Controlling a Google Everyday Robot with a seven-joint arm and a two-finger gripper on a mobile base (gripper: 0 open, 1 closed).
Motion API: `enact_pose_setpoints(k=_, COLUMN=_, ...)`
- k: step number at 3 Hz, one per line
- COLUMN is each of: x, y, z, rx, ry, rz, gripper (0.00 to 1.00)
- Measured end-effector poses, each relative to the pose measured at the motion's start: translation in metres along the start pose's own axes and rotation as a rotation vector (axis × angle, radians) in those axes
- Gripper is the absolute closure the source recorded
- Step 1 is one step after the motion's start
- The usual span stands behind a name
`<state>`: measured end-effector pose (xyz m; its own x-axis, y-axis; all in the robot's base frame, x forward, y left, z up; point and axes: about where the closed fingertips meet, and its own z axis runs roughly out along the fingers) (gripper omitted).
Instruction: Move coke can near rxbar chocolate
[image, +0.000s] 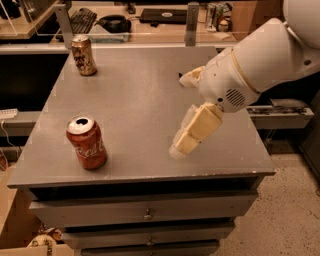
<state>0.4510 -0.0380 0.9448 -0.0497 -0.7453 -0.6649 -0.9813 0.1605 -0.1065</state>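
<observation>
The red coke can stands upright on the grey tabletop near its front left corner. My gripper hangs low over the tabletop right of the middle, pointing down and left. It is about a can's height to the right of the coke can and apart from it, holding nothing. The rxbar chocolate is hidden behind my white arm at the back right of the tabletop.
A gold-brown patterned can stands at the back left corner. The tabletop sits on a cabinet with drawers. Behind it runs a desk with a keyboard and two grey posts. A speckled floor lies to the right.
</observation>
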Motion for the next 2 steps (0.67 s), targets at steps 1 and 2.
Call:
enact_pose_setpoints(k=1, x=-0.001, y=0.000, z=0.002, rx=-0.001, ry=-0.006, rz=0.000, gripper=0.00)
enact_pose_setpoints(k=2, x=-0.012, y=0.003, z=0.019, rx=-0.003, ry=-0.082, rz=-0.002, gripper=0.00)
